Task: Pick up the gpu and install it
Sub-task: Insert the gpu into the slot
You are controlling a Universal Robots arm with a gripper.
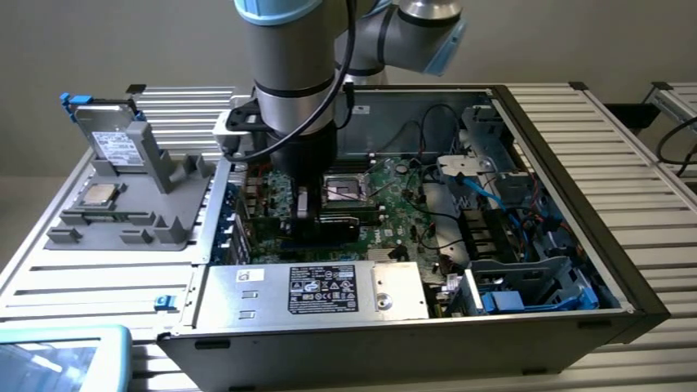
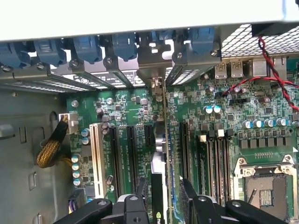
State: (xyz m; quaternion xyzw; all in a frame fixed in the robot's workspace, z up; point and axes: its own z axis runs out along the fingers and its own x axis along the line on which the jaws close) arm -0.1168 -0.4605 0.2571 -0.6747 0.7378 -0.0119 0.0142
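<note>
**Seating the gpu in its slot, with my fingers spread off it**

On the exterior view's left, the grey holder beside the case carries the silver drive, well apart from where I work. Moving right into the open case, my gripper hangs low over the expansion slots of the motherboard.

From the wrist view, the gpu stands on edge between my fingers. Its lower edge is down in a slot. Its silver bracket sits against the rear wall, under the row of blue latches. My jaws are released: one finger flanks each face of the card with a thin dark gap, and I grasp nothing.

I judge the pick-up done and the install near its end, with the card placed. I cannot tell whether it is pressed fully home.

Any move from here calls for travel straight along the card's plane, because the neighbouring slots lie just beside my fingers and a sideways nudge could tilt the card.

Further right, the processor socket lies near but out of the way.
</note>
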